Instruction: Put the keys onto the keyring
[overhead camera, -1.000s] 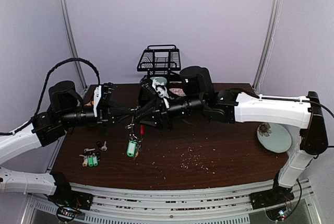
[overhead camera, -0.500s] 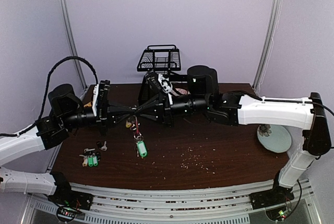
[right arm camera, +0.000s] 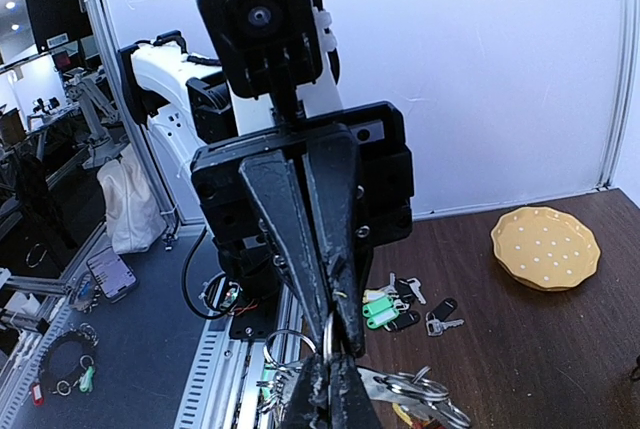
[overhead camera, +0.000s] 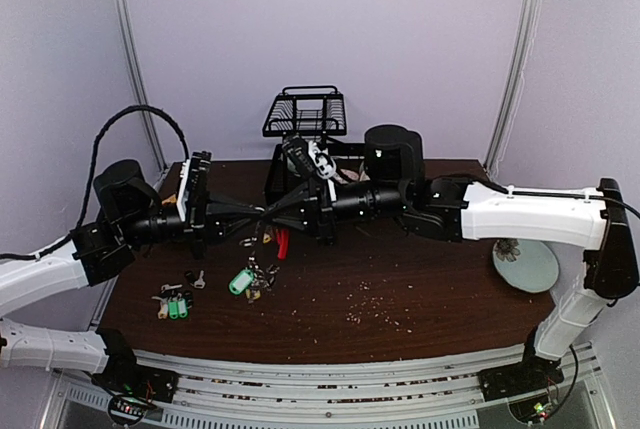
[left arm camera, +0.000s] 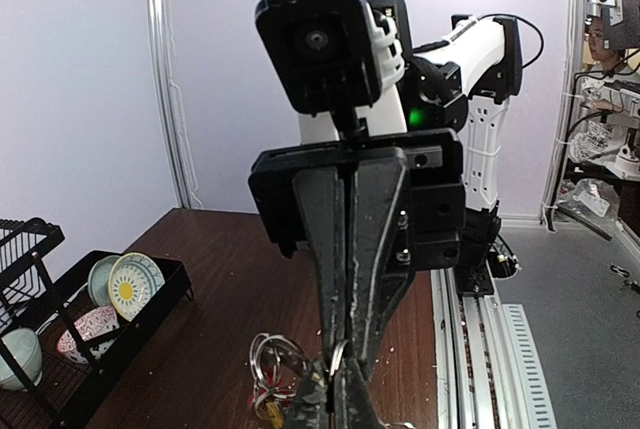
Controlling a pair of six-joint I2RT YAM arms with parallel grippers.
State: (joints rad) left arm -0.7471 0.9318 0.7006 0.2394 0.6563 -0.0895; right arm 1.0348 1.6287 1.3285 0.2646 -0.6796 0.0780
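Left end effector (overhead camera: 258,214) and right end effector (overhead camera: 276,212) both clamp the large red-sheathed metal keyring (overhead camera: 283,242) aloft (likely steadying it for threading).

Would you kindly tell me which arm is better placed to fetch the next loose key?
Probably left. The loose keys lie at the front left of the table, nearer the left gripper; the right gripper would reach across. Both are shut on the keyring, so it must release first.

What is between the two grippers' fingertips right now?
Just thin ring wire from the keyring: the left gripper and right gripper meet tip to tip, both shut on it. Both wrist views show this.
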